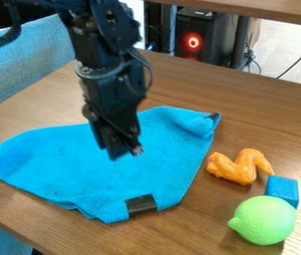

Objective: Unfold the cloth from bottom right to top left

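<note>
Hiding some cloth (80,169), the pincer (126,151) hangs — spread or pressed together, I can't tell.

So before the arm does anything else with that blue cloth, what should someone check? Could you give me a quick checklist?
1. Gripper positioned over the cloth: ok, it hangs over the middle.
2. Gripper touching the cloth: cannot tell from this angle.
3. Cloth fully spread: not ok, its upper right corner is bunched and the lower edge is rumpled.
4. Whole cloth on the table: cannot tell, its left corner reaches the picture's edge.
5. Orange toy, blue block and green toy off the cloth: ok, all sit to its right.
</note>
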Tool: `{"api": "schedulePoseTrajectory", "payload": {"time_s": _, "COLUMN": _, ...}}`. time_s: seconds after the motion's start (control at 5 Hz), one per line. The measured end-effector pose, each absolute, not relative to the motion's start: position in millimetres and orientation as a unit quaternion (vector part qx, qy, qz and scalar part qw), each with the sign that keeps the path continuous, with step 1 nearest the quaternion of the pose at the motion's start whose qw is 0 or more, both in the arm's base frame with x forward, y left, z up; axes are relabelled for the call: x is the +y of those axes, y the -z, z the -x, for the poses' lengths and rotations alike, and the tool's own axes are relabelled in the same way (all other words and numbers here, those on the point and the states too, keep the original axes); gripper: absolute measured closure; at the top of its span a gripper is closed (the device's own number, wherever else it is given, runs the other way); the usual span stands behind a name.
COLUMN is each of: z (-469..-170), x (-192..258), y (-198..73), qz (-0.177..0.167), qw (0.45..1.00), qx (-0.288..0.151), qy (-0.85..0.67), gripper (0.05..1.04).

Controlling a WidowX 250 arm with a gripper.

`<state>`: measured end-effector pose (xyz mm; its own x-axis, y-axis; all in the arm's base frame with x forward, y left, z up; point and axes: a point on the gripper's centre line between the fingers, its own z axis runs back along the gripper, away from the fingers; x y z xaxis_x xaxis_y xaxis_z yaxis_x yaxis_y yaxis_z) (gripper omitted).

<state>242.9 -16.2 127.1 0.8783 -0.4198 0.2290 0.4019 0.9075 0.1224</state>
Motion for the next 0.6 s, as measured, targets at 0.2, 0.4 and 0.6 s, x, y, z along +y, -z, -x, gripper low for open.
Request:
{"api": "schedulePoseTrajectory", "payload": {"time_s": 0.2, "z": -228.4, "x": -34.3, "y": -109.0, "qz": -0.059, "qw": 0.956, "qx": -0.119, "qy": 0.262, "gripper": 0.320}}
{"api": "schedulePoseTrajectory", "payload": {"time_s": 0.4, "z": -225.0, "x": -36.4, "y": -93.4, "qz": -0.079, "qw": 0.953, "qx": -0.104, "qy": 0.272, "gripper": 0.085}}
{"api": "schedulePoseTrajectory", "payload": {"time_s": 0.6, "z": -226.8, "x": -37.7, "y": -82.3, "qz": -0.086, "qw": 0.954, "qx": -0.088, "qy": 0.273, "gripper": 0.082}}
